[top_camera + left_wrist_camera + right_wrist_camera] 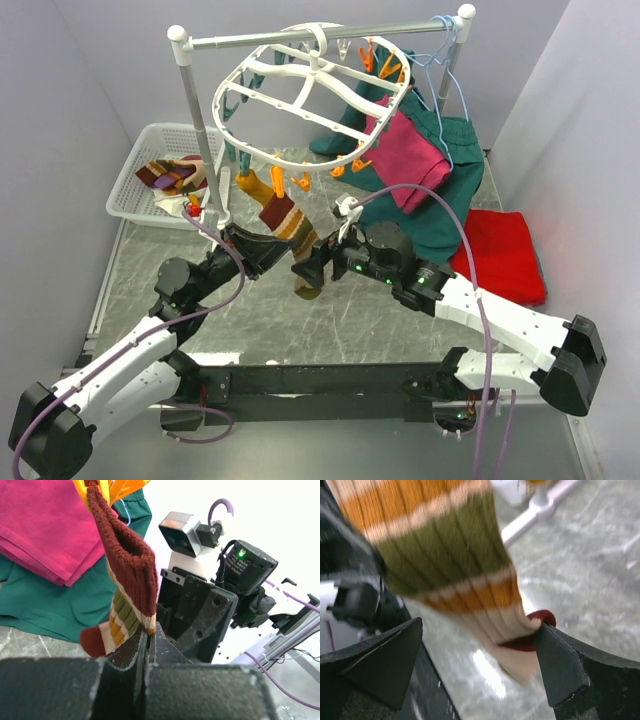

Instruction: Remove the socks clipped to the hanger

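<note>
We log the left tool (145,642) pinching the ribbed, striped sock (285,220) below the hanger (313,68), with the right tool (479,630) spread astride its toe.

You had a white pole rack (315,37) standing at the back of the grey marbled table (250,320). From the right end of its bar hung thin pale blue wire hangers (447,75). They carried a magenta garment (410,160) in front of dark green clothes (455,190), which reached down toward the table. Just right of them you could see a folded red cloth (500,255) lying flat. At the back left, beside the rack's left post, sat a white slotted basket (135,175). Plain pale walls (60,100) closed in both sides.
</note>
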